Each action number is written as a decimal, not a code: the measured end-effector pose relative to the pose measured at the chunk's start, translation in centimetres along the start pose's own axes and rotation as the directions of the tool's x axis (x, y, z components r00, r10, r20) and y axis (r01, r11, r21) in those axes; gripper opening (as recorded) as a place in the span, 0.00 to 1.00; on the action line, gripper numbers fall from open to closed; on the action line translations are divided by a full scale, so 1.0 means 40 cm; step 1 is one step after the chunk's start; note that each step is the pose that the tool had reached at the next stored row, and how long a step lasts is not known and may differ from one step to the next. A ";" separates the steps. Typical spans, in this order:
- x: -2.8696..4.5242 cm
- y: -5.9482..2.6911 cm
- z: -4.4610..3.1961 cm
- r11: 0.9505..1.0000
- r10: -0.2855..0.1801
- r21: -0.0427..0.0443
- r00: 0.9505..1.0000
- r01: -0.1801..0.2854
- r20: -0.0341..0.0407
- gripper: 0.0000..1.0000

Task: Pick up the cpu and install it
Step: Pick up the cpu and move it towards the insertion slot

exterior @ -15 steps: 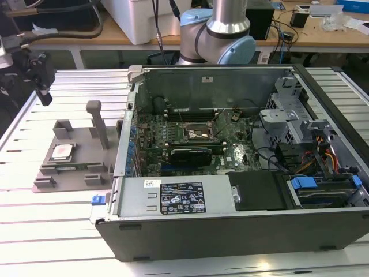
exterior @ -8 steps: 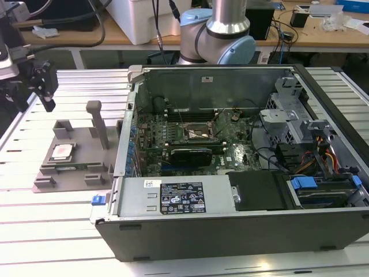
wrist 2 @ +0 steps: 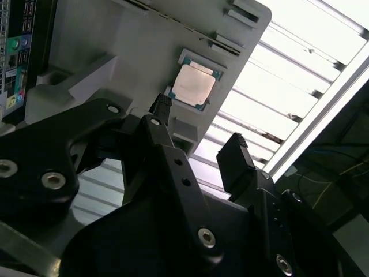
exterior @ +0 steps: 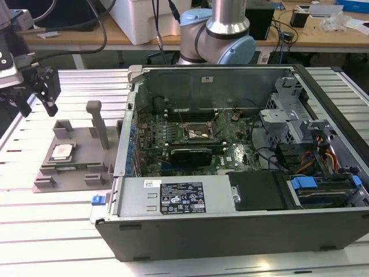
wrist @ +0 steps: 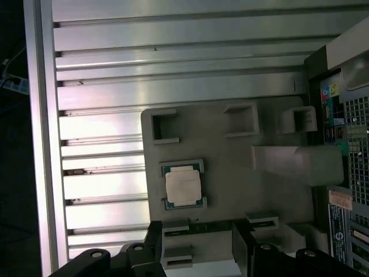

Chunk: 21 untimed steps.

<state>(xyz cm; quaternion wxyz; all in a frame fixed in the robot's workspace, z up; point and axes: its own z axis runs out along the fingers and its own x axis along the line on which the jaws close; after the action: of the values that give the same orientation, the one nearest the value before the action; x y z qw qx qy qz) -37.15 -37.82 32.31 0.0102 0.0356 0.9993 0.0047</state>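
Exterior view: the cpu (exterior: 61,152) is seen seated in the grey fixture tray (exterior: 86,147), beside the open computer case (exterior: 230,231). The gripper (exterior: 37,101) is held above it, fingers spread and empty. The approach step is judged in hand; a centred, square descent is called for.

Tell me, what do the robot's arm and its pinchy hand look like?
The arm is a shiny silver tube with pale blue caps on its round joints. The gripper is black, built from chunky hinged bars dotted with silver screws, and it ends in two blocky fingers.
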 end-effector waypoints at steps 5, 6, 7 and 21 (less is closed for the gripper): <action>0.000 0.003 0.037 1.000 0.000 0.000 1.000 0.000 -0.001 0.60; -0.001 0.005 0.045 1.000 0.000 0.001 1.000 0.000 -0.001 0.60; 0.000 0.007 0.053 1.000 -0.004 0.002 1.000 0.004 -0.001 0.60; 0.002 0.021 0.128 0.997 -0.069 0.015 0.998 0.069 -0.001 0.60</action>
<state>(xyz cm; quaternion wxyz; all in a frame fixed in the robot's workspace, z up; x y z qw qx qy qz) -37.06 -36.93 27.18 0.0099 0.0012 0.9999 -0.0033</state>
